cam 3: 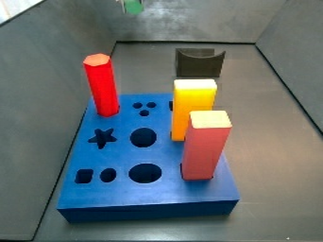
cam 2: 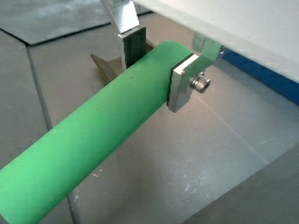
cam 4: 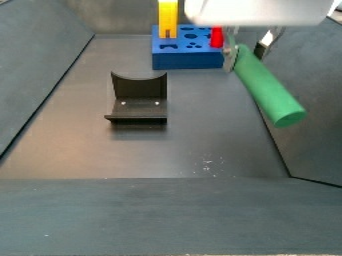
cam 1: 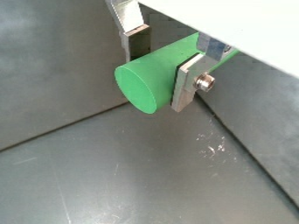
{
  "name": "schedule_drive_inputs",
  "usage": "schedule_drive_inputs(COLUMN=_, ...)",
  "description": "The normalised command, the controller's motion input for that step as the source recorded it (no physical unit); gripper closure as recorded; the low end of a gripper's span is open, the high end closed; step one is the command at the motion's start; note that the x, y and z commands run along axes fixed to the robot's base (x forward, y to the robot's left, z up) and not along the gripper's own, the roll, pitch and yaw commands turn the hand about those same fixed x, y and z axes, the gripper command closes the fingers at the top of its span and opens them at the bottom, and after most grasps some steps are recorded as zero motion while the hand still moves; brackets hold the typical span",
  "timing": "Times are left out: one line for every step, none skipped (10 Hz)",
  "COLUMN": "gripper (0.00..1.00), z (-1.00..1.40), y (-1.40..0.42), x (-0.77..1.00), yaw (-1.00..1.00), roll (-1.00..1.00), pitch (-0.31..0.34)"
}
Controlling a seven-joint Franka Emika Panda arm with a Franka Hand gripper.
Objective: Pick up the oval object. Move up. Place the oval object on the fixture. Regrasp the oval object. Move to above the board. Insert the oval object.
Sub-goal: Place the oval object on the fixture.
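Note:
My gripper [cam 1: 163, 59] is shut on the oval object [cam 1: 149, 83], a long green rod with a rounded end face. It grips the rod near one end, and most of the length sticks out free [cam 2: 100, 153]. In a side view the gripper [cam 4: 247, 45] holds the oval object [cam 4: 267, 85] tilted in the air, off the floor and near the right wall. The black fixture [cam 4: 136, 98] with its notched top stands apart from the rod, empty. The blue board [cam 3: 145, 175] lies beyond it. Only a green tip [cam 3: 130, 6] shows at the top edge of a side view.
On the board stand a red hexagonal peg [cam 3: 101, 85], a yellow block [cam 3: 194, 102] and a peach block [cam 3: 207, 142]; several shaped holes are open. The fixture [cam 3: 198, 62] sits behind the board. Grey walls enclose the dark floor [cam 4: 147, 150].

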Motion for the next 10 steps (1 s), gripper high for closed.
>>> schedule_drive_inputs(gripper=1.00, z=0.57, y=0.00, x=-0.01, yaw=0.04, roll=0.13, pitch=0.092)
schedule_drive_inputs(gripper=1.00, z=0.36, y=0.00, x=-0.01, yaw=0.04, roll=0.12, pitch=0.093)
schedule_drive_inputs(gripper=1.00, z=0.27, y=0.00, x=-0.01, yaw=0.04, roll=0.11, pitch=0.091)
schedule_drive_inputs(gripper=1.00, z=0.20, y=-0.35, x=1.00, yaw=-1.00, roll=-0.15, pitch=0.354)
schedule_drive_inputs(gripper=1.00, z=0.16, y=-0.34, x=1.00, yaw=-1.00, roll=-0.17, pitch=0.373)
schedule_drive_inputs(gripper=1.00, z=0.15, y=-0.28, x=1.00, yaw=-0.88, roll=-0.21, pitch=0.399)
schedule_drive_inputs(gripper=1.00, z=0.14, y=-0.27, x=1.00, yaw=-0.72, roll=-0.21, pitch=0.352)
schedule_drive_inputs(gripper=1.00, z=0.12, y=-0.24, x=1.00, yaw=-0.42, roll=-0.20, pitch=0.258)
schedule_drive_inputs(gripper=1.00, z=0.11, y=-0.21, x=1.00, yaw=-0.28, roll=-0.19, pitch=0.203)
schedule_drive_inputs(gripper=1.00, z=0.10, y=-0.19, x=1.00, yaw=-0.18, roll=-0.18, pitch=0.174)
